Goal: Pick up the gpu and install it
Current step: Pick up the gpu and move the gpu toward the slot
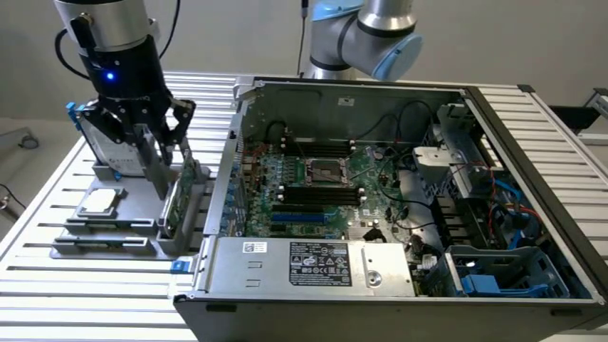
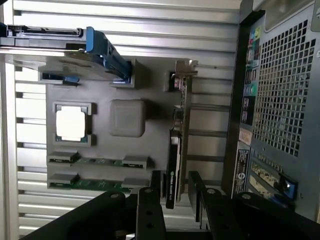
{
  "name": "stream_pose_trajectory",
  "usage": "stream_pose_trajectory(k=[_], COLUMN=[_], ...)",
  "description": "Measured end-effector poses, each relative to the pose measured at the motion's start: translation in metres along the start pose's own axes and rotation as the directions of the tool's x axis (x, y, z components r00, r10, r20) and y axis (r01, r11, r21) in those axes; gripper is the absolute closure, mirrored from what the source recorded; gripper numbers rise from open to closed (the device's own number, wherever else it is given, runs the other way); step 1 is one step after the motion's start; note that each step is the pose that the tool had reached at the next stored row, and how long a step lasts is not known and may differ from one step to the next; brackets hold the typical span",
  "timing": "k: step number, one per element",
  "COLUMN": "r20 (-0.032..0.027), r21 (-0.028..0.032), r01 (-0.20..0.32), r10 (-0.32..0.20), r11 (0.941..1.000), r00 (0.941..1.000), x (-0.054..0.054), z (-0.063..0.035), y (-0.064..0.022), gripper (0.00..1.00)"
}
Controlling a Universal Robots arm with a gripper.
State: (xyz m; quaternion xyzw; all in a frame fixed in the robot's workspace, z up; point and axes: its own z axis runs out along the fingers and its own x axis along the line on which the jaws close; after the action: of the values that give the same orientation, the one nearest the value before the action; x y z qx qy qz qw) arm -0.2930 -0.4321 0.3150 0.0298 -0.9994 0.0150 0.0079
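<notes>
Straddles the upright gpu (image 2: pixel 175 150) with gripper (image 2: pixel 172 192) partly open, a finger on each side. Stands on edge in the grey holder (image 1: pixel 128 214), along its edge nearest the open computer case (image 1: pixel 285 89).

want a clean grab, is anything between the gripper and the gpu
Nothing visible. The open gripper is right above the gpu, which stands on edge in the grey holder, a finger on each side of the card and nothing between.

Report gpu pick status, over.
Copy: fingers open either side of gpu. Card on edge in gray holder, not lifted. Nothing between them; hard drive stands apart.
</notes>
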Motion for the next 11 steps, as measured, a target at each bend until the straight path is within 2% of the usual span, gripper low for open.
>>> stream_pose_trajectory(k=[11], r20=[0.0006], r21=[0.0004], r01=[0.021], r10=[-0.021], r11=[0.9998], r00=[0.9998], x=[-0.001], z=[0.0202], y=[-0.0062], gripper=[0.64])
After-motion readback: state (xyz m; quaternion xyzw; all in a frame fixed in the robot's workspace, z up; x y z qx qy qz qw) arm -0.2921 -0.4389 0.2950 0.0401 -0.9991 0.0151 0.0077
